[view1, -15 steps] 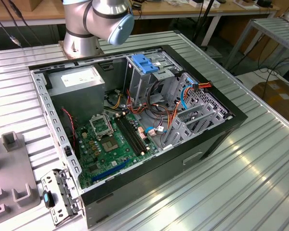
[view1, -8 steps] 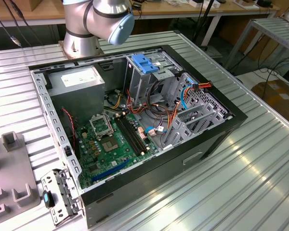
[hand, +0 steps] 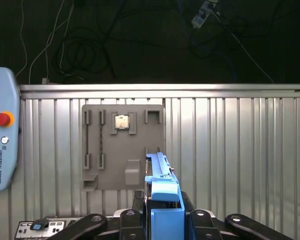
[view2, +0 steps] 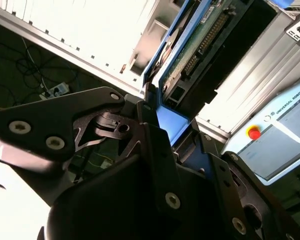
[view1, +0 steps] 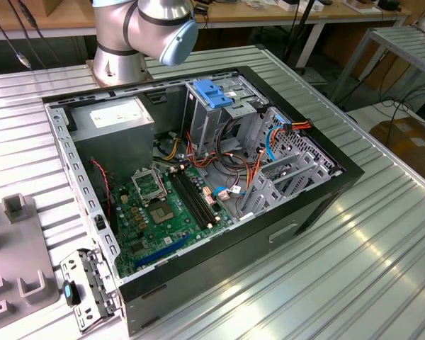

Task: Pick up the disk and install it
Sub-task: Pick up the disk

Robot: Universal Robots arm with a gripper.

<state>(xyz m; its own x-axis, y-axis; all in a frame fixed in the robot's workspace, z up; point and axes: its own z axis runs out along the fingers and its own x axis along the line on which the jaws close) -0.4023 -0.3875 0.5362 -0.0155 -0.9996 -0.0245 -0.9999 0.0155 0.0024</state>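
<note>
The gripper (hand: 162, 212) held the disk (hand: 162, 187) on edge, its jaws clamped against both sides of the blue carrier frame. In the first wrist view, beyond the disk, a grey fixture tray (hand: 105, 170) carrying a processor chip (hand: 122, 121) lay on the ribbed metal table (hand: 230, 150). The open computer case (view1: 198, 177) stood on that table in the exterior view.

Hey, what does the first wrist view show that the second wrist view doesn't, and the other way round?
First wrist view: a grey fixture plate carrying a small square chip. Second wrist view: the green circuit-board side of the disk. In both wrist views: the disk in its blue frame held between the jaws, the pendant with its red button, and cables on the dark floor.
</note>
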